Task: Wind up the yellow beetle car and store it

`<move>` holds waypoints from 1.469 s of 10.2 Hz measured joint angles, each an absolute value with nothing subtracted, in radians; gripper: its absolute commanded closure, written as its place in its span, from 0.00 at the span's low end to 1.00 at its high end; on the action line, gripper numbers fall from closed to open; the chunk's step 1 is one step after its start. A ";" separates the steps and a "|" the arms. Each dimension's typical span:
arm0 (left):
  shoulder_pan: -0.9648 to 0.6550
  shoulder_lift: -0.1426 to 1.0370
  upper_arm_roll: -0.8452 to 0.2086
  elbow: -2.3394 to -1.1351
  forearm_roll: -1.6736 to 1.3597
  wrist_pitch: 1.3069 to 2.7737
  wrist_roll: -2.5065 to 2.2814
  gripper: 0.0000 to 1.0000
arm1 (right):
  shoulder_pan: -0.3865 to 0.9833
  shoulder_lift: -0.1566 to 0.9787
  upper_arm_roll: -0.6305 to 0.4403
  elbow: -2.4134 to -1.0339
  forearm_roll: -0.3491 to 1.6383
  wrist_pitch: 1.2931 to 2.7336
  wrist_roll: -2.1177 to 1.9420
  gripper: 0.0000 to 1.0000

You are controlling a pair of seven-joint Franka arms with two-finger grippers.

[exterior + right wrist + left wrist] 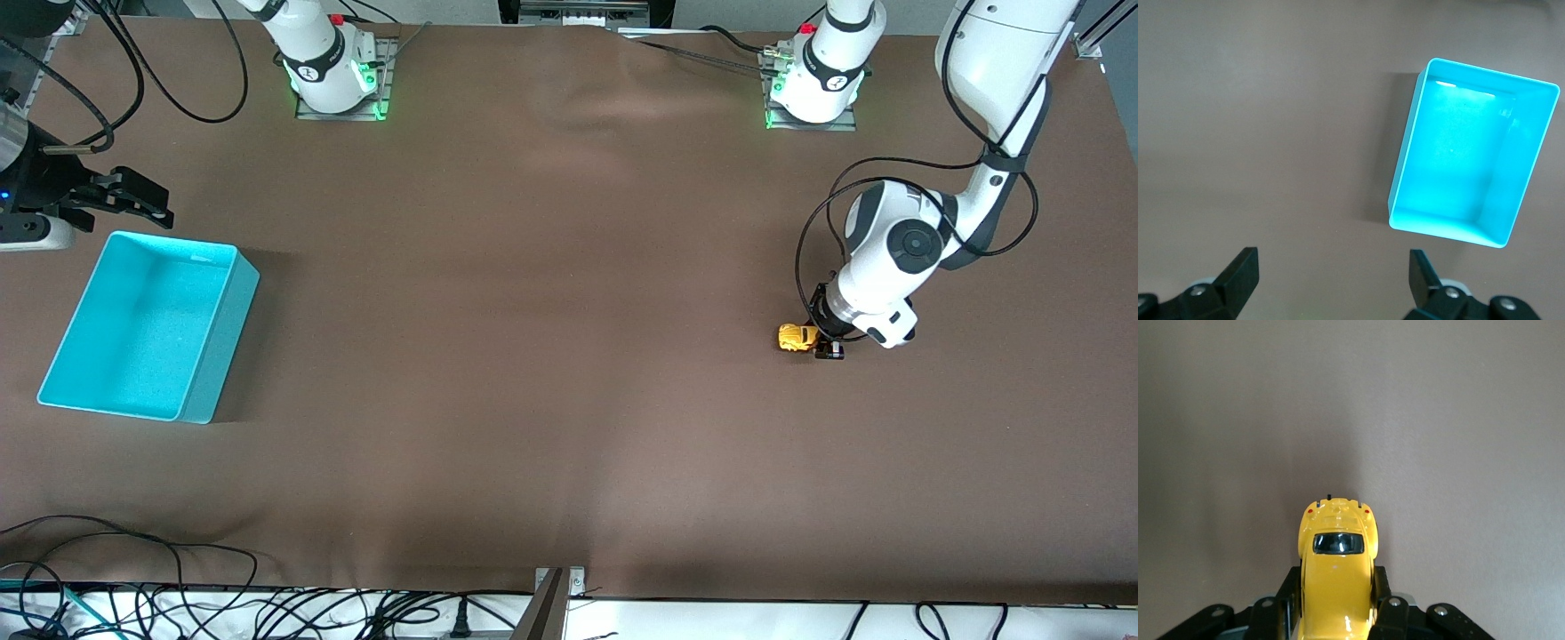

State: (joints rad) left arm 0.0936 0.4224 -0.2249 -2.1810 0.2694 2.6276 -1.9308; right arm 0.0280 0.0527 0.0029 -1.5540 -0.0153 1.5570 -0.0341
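- The table (551,356) is covered in brown cloth, with loose cables (178,604) bunched along the edge nearest the front camera.
- A turquoise bin (218,356) sits toward the right arm's end of the table, open side up; nothing shows inside it in either the front or right wrist view (1405,180).
- The right gripper (124,203) waits high in the air, well above the level of the bin's rim, at the corner farther from the front camera; its fingers (1241,270) are spread wide apart and hold nothing.
- The car (798,337) is toward the left arm's end, well apart from the bin, with bare cloth between them.
- The left gripper (822,345) is low at the table, and its fingers (1391,610) are clamped on the car's sides.
- The front view shows the car as a small yellow shape sticking out from the gripper toward the right arm's end; the arm's wrist covers the grip.
- The left wrist view shows what that hides: the car (1337,560) lengthwise between the two fingers, a dark window and two small red lights at its free end, and bare cloth ahead of it.
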 measured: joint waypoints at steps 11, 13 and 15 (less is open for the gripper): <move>0.108 0.477 -0.193 -2.154 0.425 2.617 -2.046 1.00 | 0.028 0.053 0.003 -1.554 -0.015 1.557 -0.034 0.00; 0.109 0.477 -0.162 -2.152 0.466 2.613 -2.047 1.00 | 0.028 0.053 0.003 -1.554 -0.015 1.557 -0.034 0.00; 0.113 0.478 -0.126 -2.150 0.490 2.615 -2.047 1.00 | 0.028 0.053 0.003 -1.554 -0.015 1.557 -0.034 0.00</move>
